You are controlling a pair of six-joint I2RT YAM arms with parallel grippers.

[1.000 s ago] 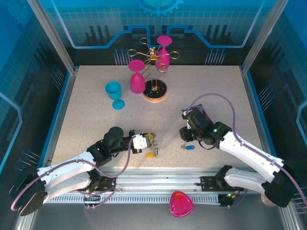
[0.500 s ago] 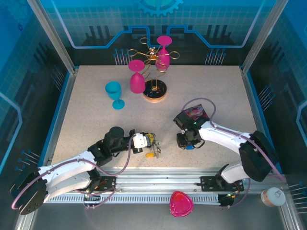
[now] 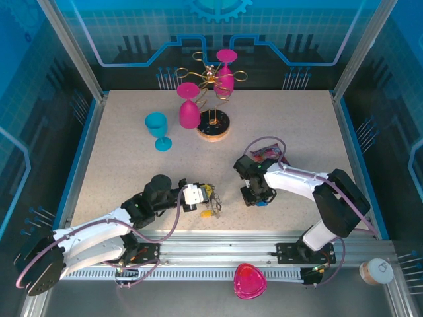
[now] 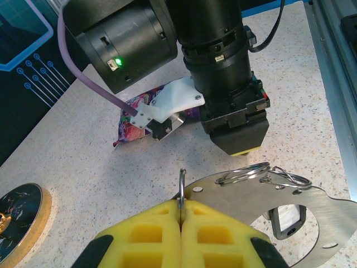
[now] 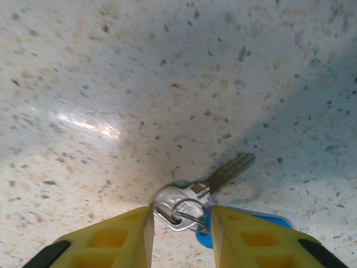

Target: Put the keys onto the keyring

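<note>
- Right wrist view: the right end effector [image 5: 179, 215] stands open at the lower edge, its pads either side of the small ring on a blue-tagged silver key [image 5: 192, 196] lying flat on the bench [image 5: 111, 67].
- That key's long axis runs from lower centre toward the upper right, blade tip leading.
- Left wrist view: the left end effector [image 4: 180, 223] is closed, pinching the keyring [image 4: 181, 183] edge-on at lower centre.
- Top external view: the right arm is nearer the key, and the keyring lies near, to its left.
- A gold rack [image 3: 211, 76] at upper centre holds two pink glasses [image 3: 188, 113]; a teal glass [image 3: 157, 129] stands beside it.
</note>
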